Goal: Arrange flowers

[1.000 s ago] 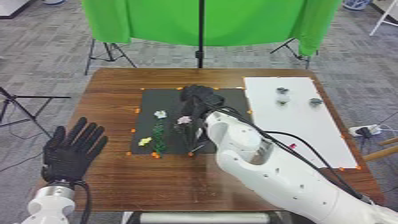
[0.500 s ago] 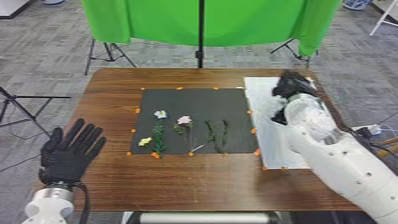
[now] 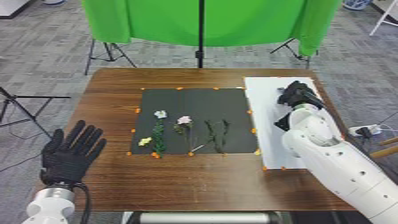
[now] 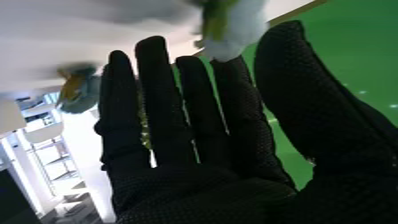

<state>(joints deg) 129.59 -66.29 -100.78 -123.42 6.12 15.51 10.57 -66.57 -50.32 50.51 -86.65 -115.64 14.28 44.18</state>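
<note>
- While the left robot hand [image 3: 67, 157] was at the counter's [image 3: 178, 187] left edge, its fingers were straight, released.
- Yellow flower [image 3: 144, 141] lay on the black mat's [image 3: 188, 95] near left part.
- Dark green stems [image 3: 212, 134] lay to the right.
- Pink flower [image 3: 184, 120] lay between, white flower [image 3: 160, 114] farther left.
- Right robot hand [image 3: 299, 95] was over the white mat [image 3: 263, 92], fingers straight, released; blurry white-and-green piece [image 4: 238, 32] near its fingertips, contact unclear.
- Green cloth [image 3: 151, 22] hung beyond.

Black mat [image 3: 196, 109] with flowers and stems — robot hand [image 3: 299, 95] over white board [image 3: 272, 135], brown table [image 3: 178, 185].
</note>
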